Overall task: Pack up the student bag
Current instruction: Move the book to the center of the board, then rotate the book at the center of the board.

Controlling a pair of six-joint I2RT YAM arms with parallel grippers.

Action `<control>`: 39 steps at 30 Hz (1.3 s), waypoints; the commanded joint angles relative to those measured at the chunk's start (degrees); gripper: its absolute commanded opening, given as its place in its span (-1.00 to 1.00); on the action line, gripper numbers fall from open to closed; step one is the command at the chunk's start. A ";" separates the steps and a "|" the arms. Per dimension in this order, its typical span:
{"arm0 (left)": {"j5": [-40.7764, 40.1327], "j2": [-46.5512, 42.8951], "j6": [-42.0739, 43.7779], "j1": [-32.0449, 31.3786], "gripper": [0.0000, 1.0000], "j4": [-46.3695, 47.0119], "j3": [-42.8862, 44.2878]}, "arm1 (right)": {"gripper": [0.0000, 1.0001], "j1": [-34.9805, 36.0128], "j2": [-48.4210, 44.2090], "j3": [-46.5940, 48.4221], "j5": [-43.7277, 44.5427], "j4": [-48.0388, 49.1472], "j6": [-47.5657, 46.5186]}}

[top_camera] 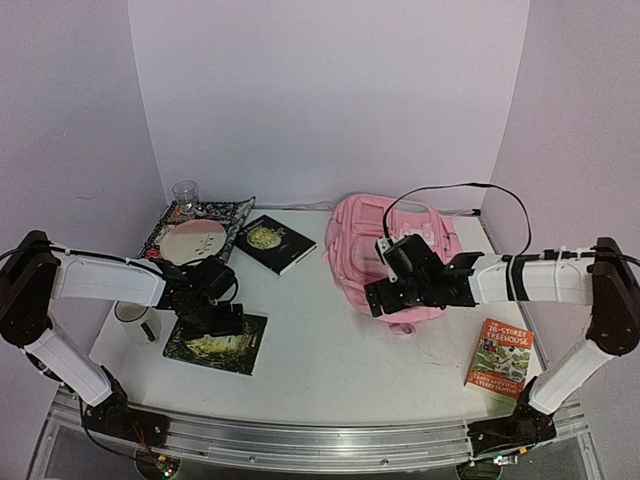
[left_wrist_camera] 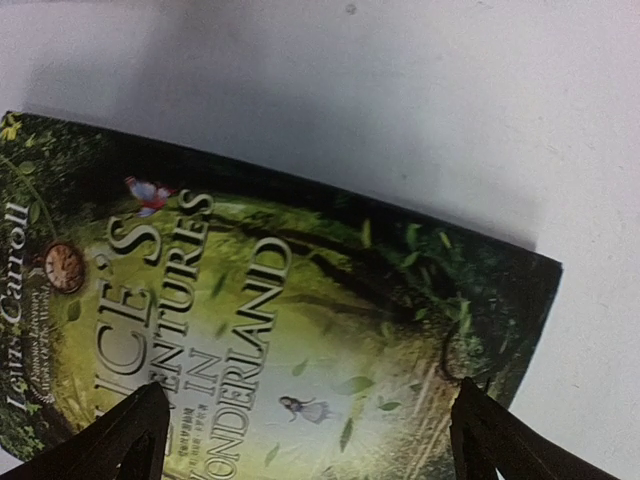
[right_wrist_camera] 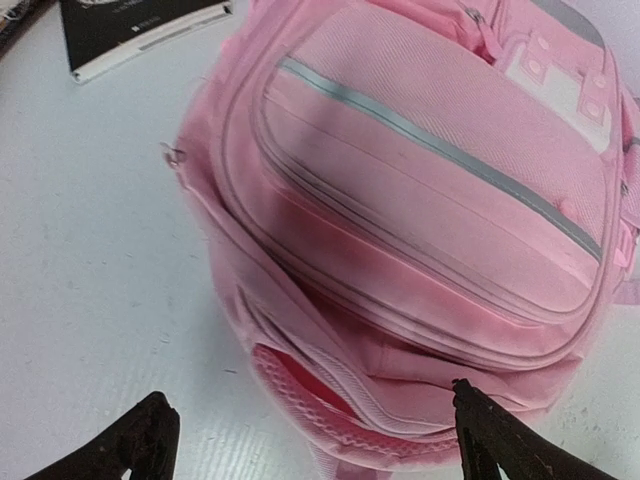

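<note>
The student bag (top_camera: 395, 250) is a large pale-pink backpack lying flat at the back right of the table. In the right wrist view the student bag (right_wrist_camera: 430, 180) fills the frame, with a zip mouth gaping at its near end. My right gripper (right_wrist_camera: 310, 400) hangs open just above that near end, one finger over the table and the other over the fabric, holding nothing. Seen from above, the right gripper (top_camera: 375, 298) is at the bag's front left edge. My left gripper (top_camera: 222, 322) hovers open over a green Alice in Wonderland book (left_wrist_camera: 280, 330), its fingers straddling the cover.
A black book (top_camera: 276, 243) lies left of the bag. An orange paperback (top_camera: 500, 358) sits at the front right. At the back left are a patterned cloth mat and a glass (top_camera: 185, 192). A white mug (top_camera: 135, 320) stands by the left arm.
</note>
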 commanded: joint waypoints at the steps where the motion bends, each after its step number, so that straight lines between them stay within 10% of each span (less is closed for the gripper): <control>1: -4.64 2.44 -3.18 1.64 0.99 -3.61 -0.13 | 0.92 1.79 -2.24 -0.58 -3.26 3.94 -1.19; 16: 8.50 22.35 8.46 -16.11 0.95 4.34 11.82 | 0.97 5.37 -3.38 1.04 -12.10 7.09 -0.60; 27: 0.68 1.20 2.67 -16.26 0.99 -0.62 7.42 | 0.94 5.35 5.21 6.91 -23.62 6.46 -0.11; 39: 12.08 -9.24 -13.90 -7.07 0.99 -0.39 -6.38 | 0.92 5.25 20.17 21.24 -26.65 2.78 -3.05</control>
